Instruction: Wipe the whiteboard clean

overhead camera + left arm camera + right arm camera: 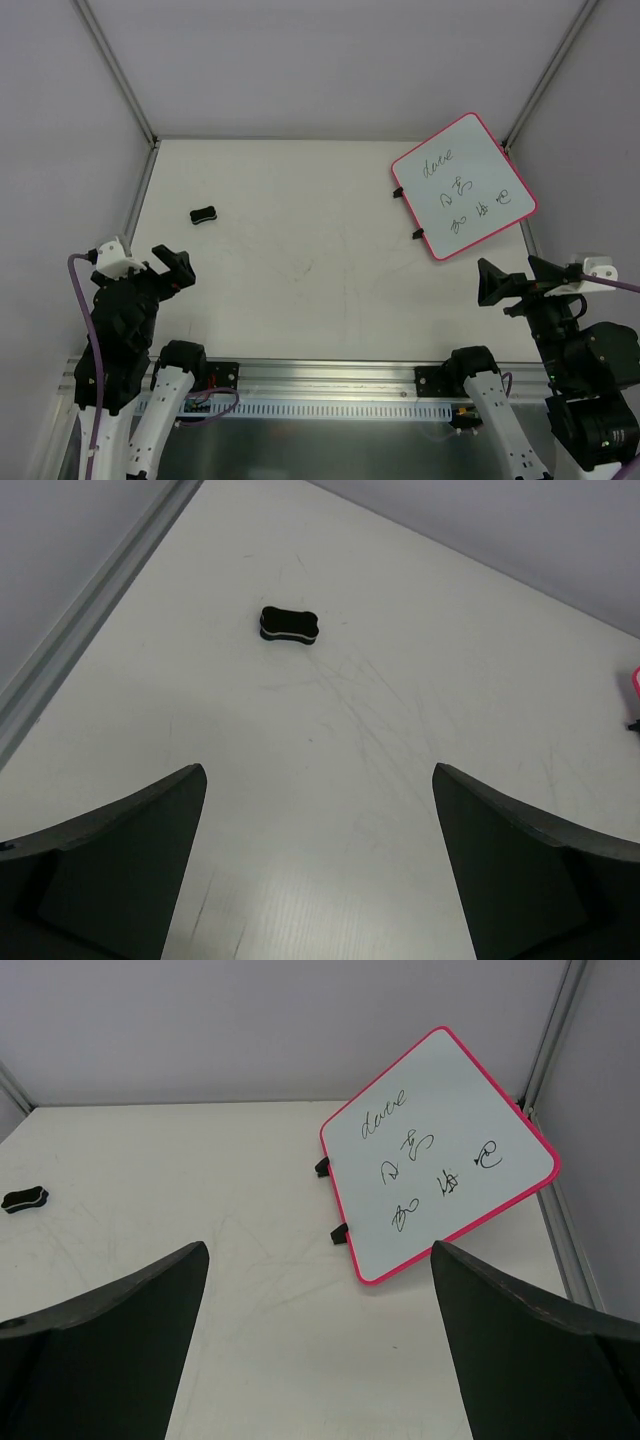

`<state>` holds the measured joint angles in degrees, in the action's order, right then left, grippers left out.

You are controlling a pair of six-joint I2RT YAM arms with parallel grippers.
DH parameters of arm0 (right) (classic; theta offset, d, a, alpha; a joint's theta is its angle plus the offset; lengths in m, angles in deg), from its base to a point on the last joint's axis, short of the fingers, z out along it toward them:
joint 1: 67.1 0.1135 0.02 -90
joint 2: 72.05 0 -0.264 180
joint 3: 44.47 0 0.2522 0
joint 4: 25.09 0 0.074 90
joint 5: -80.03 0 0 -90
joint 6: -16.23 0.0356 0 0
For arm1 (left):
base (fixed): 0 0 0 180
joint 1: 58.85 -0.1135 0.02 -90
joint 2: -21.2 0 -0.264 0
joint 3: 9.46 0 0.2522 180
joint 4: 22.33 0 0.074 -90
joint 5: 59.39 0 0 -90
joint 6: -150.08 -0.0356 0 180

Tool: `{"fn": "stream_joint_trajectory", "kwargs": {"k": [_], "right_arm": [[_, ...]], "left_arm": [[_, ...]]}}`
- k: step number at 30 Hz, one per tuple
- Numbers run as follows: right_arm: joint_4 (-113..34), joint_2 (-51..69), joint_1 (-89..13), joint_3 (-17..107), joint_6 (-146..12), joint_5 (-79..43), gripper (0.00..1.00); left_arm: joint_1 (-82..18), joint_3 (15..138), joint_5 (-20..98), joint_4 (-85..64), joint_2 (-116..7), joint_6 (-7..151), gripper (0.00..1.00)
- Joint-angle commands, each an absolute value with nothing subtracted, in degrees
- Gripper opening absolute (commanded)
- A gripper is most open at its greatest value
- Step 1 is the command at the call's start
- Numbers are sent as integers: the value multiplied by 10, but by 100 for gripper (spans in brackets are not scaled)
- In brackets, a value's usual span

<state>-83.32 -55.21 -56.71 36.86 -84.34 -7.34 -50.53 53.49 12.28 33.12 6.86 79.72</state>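
The whiteboard (pixel 462 186) lies at the far right of the table, turned at an angle, with a pink-red rim, two black clips on its left edge and several black scribbles. It also shows in the right wrist view (pixel 438 1156). A small black eraser (pixel 204 214) lies at the far left, also in the left wrist view (pixel 288 625). My left gripper (pixel 170 268) is open and empty, near the front left, well short of the eraser. My right gripper (pixel 520 278) is open and empty, just in front of the whiteboard's near corner.
White walls with metal corner posts (pixel 118 72) close the table on three sides. A metal rail (pixel 330 375) runs along the near edge between the arm bases. The tabletop (pixel 310 260) carries faint scuff marks.
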Motion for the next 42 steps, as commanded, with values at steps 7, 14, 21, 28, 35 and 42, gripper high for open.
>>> {"fn": "stream_joint_trajectory", "kwargs": {"k": [7,14,21,28,35,42], "right_arm": [[-826,-561,-556,351,-814,-155,99],[-841,-528,-554,347,-799,-208,99],[-837,-494,-554,339,-803,-249,99],[-835,-466,-555,330,-801,-256,99],[-833,-445,-554,312,-797,-250,99],[-827,-417,-554,300,-781,-283,99]], "left_arm": [[-502,519,150,342,-57,875,99],[-508,536,105,294,-254,894,99],[-584,650,162,194,-495,850,99],[-664,821,256,181,-746,828,99],[-683,919,272,181,-869,819,95],[-698,934,276,181,-930,835,87]]}}
